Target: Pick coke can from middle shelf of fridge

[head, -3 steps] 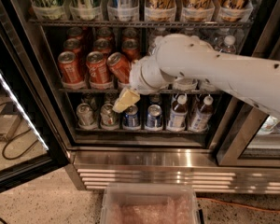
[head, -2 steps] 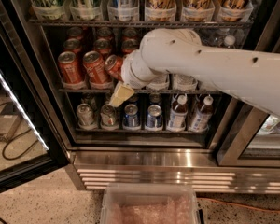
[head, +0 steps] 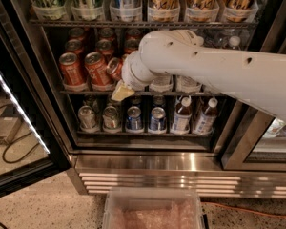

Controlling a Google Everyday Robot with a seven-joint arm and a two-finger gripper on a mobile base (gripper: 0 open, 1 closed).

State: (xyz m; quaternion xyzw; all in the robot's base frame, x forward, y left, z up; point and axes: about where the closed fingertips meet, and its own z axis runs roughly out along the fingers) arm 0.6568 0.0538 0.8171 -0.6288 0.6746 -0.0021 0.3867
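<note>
The fridge [head: 157, 163] stands open, with a steel ribbed base. Its middle shelf [head: 81, 91] holds rows of red coke cans at the left, among them one front can [head: 70, 69] and another [head: 95, 69]. A third coke can [head: 114, 68] leans to the left against my white wrist. My gripper [head: 120, 86] is at the front edge of the middle shelf, right beside that leaning can, with its yellowish tip hanging just below the rack. My arm hides most of the water bottles [head: 161, 83] to the right.
The lower shelf holds silver cans [head: 87, 117], blue cans [head: 133, 118] and small bottles [head: 181, 114]. The top shelf holds tall cans in clear cups [head: 126, 11]. The glass door [head: 19, 109] stands open at the left. A clear bin [head: 152, 209] sits on the floor in front.
My wrist and gripper have moved a little left and deeper toward the red cans, and now cover more of the third can's column. The third can has tipped further over; the other cans have stayed in place.
</note>
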